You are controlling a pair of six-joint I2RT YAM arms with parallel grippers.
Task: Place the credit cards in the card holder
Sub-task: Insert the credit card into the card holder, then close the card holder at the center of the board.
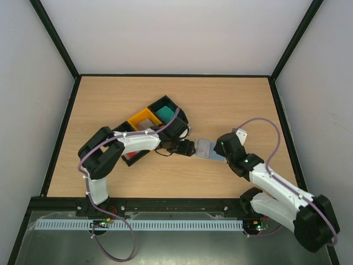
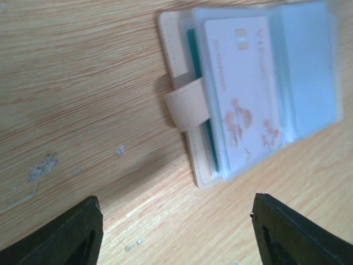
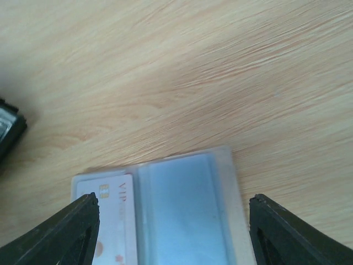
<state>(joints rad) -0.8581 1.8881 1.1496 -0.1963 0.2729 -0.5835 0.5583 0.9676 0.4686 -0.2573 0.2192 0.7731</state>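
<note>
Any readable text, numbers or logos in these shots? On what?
"VIP": on the white card tucked in the open card holder.
Small print row along that card, left wrist view: too blurred to read.
Nothing else legible.

One card holder (image 2: 175, 52); two credit cards (image 2: 242, 94) inside; three trays (image 1: 138, 117); two arms (image 1: 138, 142).

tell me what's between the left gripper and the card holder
Only bare table, as the left wrist view shows: the open left gripper hangs just short of the card holder.
</note>
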